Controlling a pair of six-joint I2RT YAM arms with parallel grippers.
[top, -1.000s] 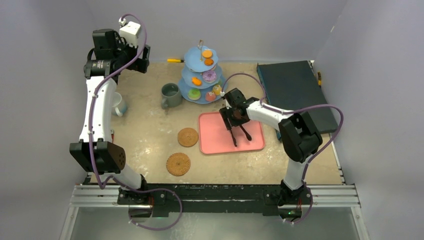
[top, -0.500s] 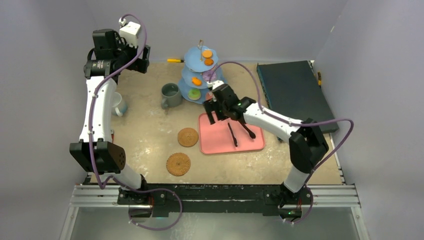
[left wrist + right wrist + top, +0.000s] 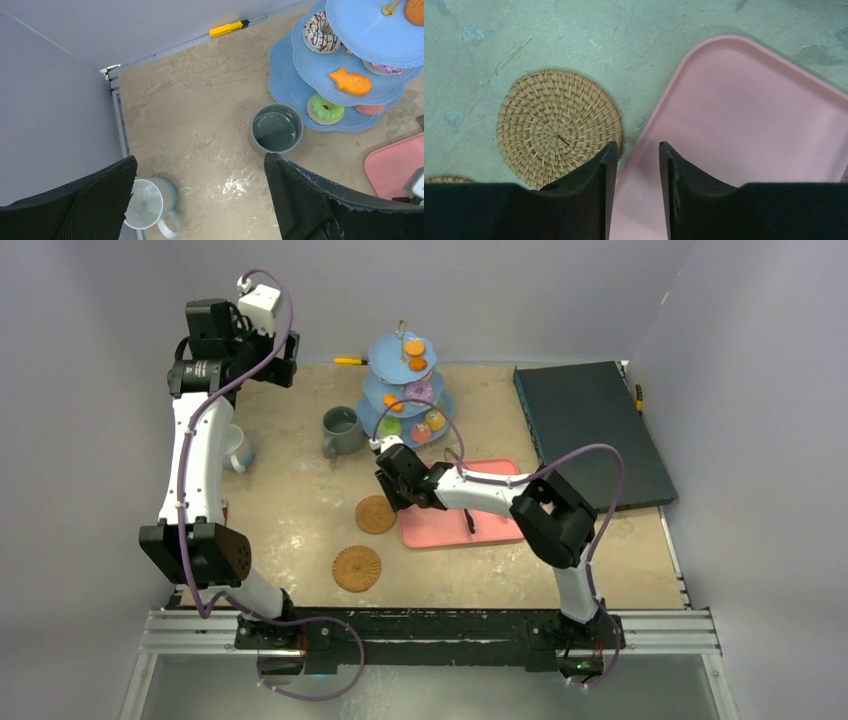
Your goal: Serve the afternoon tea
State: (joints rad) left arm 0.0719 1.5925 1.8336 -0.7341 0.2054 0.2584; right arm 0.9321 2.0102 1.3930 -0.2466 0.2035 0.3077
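Observation:
The blue three-tier stand [image 3: 405,390] [image 3: 300,85] stands at the back with several doughnuts and cupcakes on it, among them a green doughnut [image 3: 325,107]. Left of it is the grey-green mug [image 3: 343,430] [image 3: 276,129]. The white mug [image 3: 238,448] [image 3: 147,205] sits by the left arm. Two woven coasters [image 3: 376,514] [image 3: 357,568] lie left of the pink tray [image 3: 500,525]. My right gripper [image 3: 397,500] [image 3: 638,146] hovers low over the tray's left edge [image 3: 749,115], beside the nearer coaster [image 3: 556,125], jaws apart and empty. My left gripper [image 3: 285,355] [image 3: 200,158] hangs high at the back left, wide open.
Black tongs [image 3: 470,520] lie on the pink tray, partly hidden by the right arm. A dark flat box [image 3: 590,425] fills the back right. A yellow screwdriver [image 3: 350,361] [image 3: 227,29] lies along the back wall.
The right arm has swung left from above the tongs to the tray's left edge by the coaster. Its jaws widened, then narrowed. The left arm is unmoved.

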